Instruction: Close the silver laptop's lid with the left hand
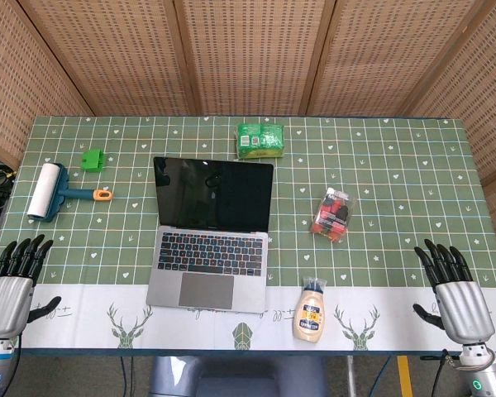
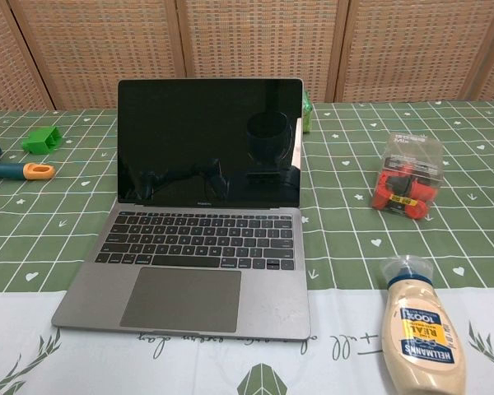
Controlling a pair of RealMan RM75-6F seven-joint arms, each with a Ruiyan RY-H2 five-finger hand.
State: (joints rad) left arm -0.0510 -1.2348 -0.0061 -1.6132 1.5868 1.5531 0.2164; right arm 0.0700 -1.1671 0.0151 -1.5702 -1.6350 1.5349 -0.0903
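silver laptop [image 1: 211, 240] open, worktop [image 1: 380, 165] front-centre | left robot hand [image 1: 12, 281] front-left corner, fingers apart, empty | right robot hand [image 1: 455, 289] likewise, front-right | risk: pushing lid low may skid laptop toward mayonnaise bottle [image 1: 311, 310]

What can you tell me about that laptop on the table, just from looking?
The silver laptop stands open, its lid upright and leaning slightly back, the dark screen switched off and showing faint reflections. It looks like brushed metal, with black keys and a wide trackpad. It sits flat on the green patterned tablecloth, near the front edge. Nothing touches it; both hands rest well apart from it.
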